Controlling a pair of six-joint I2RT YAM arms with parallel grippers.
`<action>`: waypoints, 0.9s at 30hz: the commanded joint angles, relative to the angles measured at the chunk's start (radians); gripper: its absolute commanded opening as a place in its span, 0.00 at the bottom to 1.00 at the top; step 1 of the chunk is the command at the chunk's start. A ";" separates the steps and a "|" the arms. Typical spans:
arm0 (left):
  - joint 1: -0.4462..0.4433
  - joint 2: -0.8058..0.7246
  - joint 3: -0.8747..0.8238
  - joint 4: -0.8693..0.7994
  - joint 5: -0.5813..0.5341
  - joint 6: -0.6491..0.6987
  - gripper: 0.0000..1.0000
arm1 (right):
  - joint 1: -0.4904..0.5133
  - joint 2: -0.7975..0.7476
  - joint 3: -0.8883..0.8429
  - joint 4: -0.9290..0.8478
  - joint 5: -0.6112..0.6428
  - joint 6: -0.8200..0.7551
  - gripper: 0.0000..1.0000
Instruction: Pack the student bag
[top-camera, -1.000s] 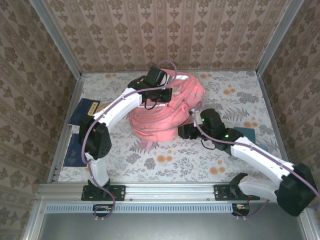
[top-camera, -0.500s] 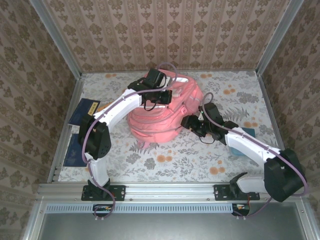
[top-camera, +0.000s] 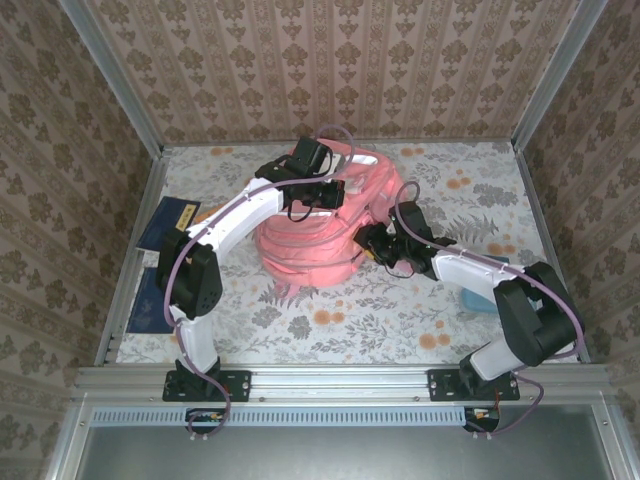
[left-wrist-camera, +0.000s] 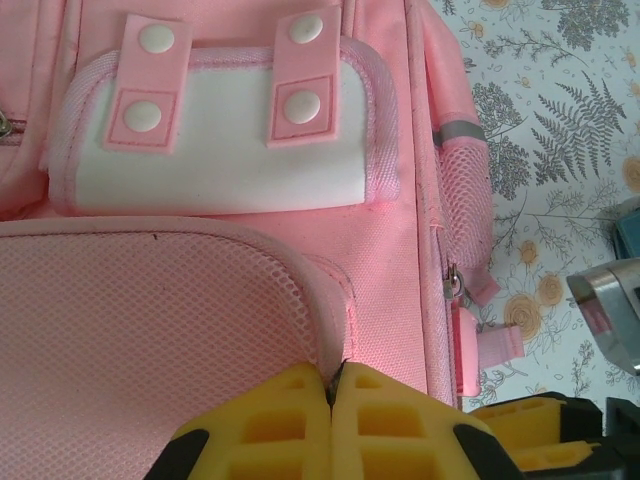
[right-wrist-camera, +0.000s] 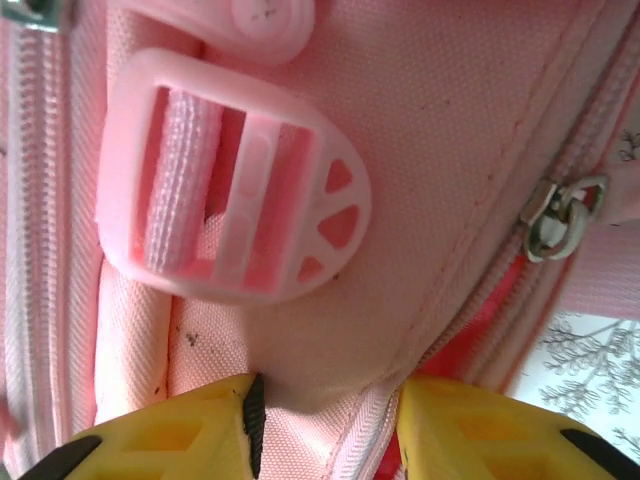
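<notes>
White arms (top-camera: 235, 218), purple cables (top-camera: 336, 128), yellow claws (left-wrist-camera: 330, 385).

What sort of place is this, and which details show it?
Probably a robot test booth dressed like a home: wallpapered wall panels in metal framing, a floral-covered table, and a left arm and right arm bolted at its near edge, reaching the student bag.

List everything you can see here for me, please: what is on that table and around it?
student bag: one, salmon pink, table centre
books: two, dark blue, table's left edge
case: one, teal, right side, partly hidden
table: one, pale floral cover
walls: brown patterned paper, three sides
left arm: one, white and black, jaws shut at the bag's mesh pocket
right arm: one, white and black, jaws astride a fold by the bag's zip; grip unclear
</notes>
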 joint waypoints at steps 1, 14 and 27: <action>0.007 -0.073 0.026 0.065 0.051 0.013 0.00 | -0.009 0.019 0.004 0.164 -0.042 0.055 0.39; 0.047 -0.147 -0.004 0.025 -0.010 -0.088 0.40 | -0.009 0.020 -0.038 0.377 -0.102 0.104 0.18; -0.020 -0.502 -0.468 0.075 -0.009 -0.249 0.54 | 0.024 0.047 0.009 0.467 -0.152 0.110 0.14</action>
